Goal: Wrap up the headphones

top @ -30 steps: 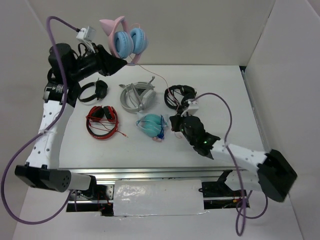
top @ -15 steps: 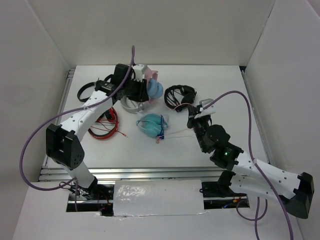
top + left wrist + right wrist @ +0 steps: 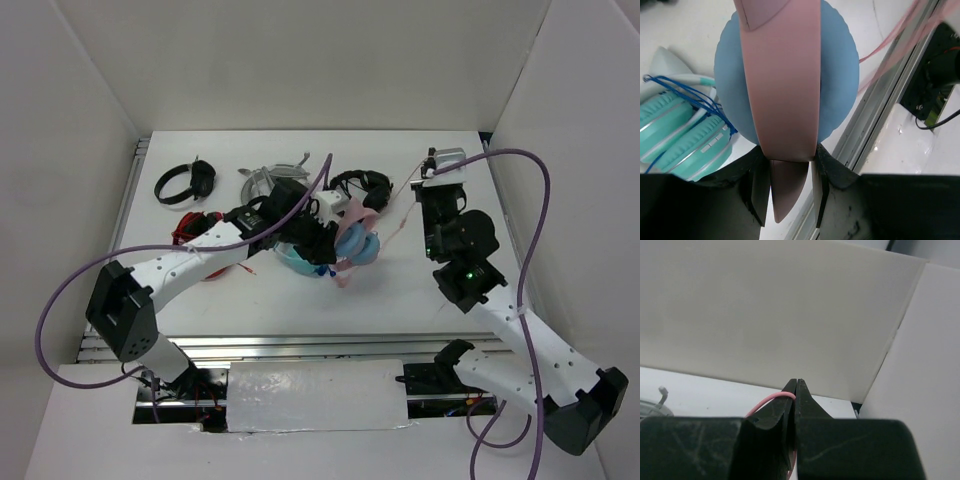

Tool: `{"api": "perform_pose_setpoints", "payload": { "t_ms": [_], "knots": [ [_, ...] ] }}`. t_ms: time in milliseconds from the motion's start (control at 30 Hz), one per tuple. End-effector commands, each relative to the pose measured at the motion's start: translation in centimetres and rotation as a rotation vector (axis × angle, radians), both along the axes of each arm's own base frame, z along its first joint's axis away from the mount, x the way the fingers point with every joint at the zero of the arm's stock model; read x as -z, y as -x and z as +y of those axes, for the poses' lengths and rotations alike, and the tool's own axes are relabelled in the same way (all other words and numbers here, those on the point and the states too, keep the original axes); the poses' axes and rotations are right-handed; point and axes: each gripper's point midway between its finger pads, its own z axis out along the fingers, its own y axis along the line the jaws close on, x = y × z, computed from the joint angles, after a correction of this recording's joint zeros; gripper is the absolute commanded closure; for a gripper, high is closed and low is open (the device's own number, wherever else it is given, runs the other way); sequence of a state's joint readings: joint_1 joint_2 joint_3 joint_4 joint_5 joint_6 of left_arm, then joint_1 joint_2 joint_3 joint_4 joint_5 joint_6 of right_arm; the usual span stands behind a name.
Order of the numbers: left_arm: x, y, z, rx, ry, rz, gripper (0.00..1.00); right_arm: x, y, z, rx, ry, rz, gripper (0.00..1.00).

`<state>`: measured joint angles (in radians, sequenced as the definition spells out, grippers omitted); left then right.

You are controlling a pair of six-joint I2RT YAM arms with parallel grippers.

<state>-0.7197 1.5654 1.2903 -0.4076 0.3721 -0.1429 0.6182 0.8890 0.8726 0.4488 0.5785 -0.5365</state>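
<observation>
Watching from beside the rig, I see the left arm (image 3: 190,262) stretched over the middle of the tabletop (image 3: 220,305). The left jaws are clamped on the headphones (image 3: 357,243), pinching the flat pink headband across its width. The wrist view shows the band running straight up between the two dark fingers, with a little pointed cat ear poking down past them. That grip looks chosen to fix the frame, so the loose lead can be worked from the other side.

The right arm (image 3: 520,330) reaches toward the far right of the tabletop. Its right jaws are closed tight on the thin pink cable (image 3: 775,396), which curls out from between the tips. From there the cable runs in a slack line back to the headphones. My guess is that it is being drawn out to be wound round the band or cups.

The headphones sit near the centre, just beside the teal pair (image 3: 297,258). I cannot tell whether they rest on the surface or hang above it. The ear cups (image 3: 840,85) are round, light blue and softly padded, while the headband is smooth, matte plastic. The teal pair looks glossier, with a blue cord bundled against it. Two black pairs (image 3: 180,183) and a grey folding one (image 3: 262,182) lie farther back.
</observation>
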Motion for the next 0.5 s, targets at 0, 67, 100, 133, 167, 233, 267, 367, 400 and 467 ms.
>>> {"api": "perform_pose_setpoints", "payload": {
  "t_ms": [0,67,100,133,167,233,267,367,400,467],
  "knots": [
    [-6.4,-2.0,-0.5,-0.039,0.170,-0.175,1.00,-3.2,1.4,-1.8,-0.021,-0.093,-0.067,1.00],
    [-7.0,-3.5,0.5,-0.105,0.172,-0.183,1.00,-1.5,1.9,-3.4,0.027,-0.131,-0.043,1.00],
    [-7.2,-4.1,1.2,-0.135,0.165,-0.186,1.00,-1.0,2.2,-4.0,0.034,-0.172,-0.040,1.00],
    [-7.4,-5.1,2.1,-0.172,0.164,-0.191,1.00,-0.9,3.0,-4.8,0.043,-0.204,-0.052,1.00],
    [-7.6,-5.6,2.5,-0.183,0.165,-0.195,1.00,0.5,2.9,-5.0,0.045,-0.219,-0.024,1.00],
    [-7.6,-6.9,3.9,-0.234,0.167,-0.183,1.00,0.5,4.0,-5.6,0.030,-0.244,-0.037,1.00],
    [-7.6,-7.2,4.1,-0.244,0.176,-0.176,1.00,1.3,4.1,-5.4,0.010,-0.238,-0.017,1.00],
    [-8.4,-8.8,5.7,-0.305,0.235,-0.164,1.00,2.7,4.6,-5.3,-0.019,-0.287,0.014,1.00],
    [-8.8,-9.3,6.2,-0.324,0.255,-0.163,1.00,3.0,5.0,-5.3,-0.023,-0.304,0.018,1.00],
    [-10.1,-10.3,7.2,-0.335,0.319,-0.161,1.00,5.3,4.8,-5.3,-0.019,-0.329,0.058,1.00]
  ]
}}
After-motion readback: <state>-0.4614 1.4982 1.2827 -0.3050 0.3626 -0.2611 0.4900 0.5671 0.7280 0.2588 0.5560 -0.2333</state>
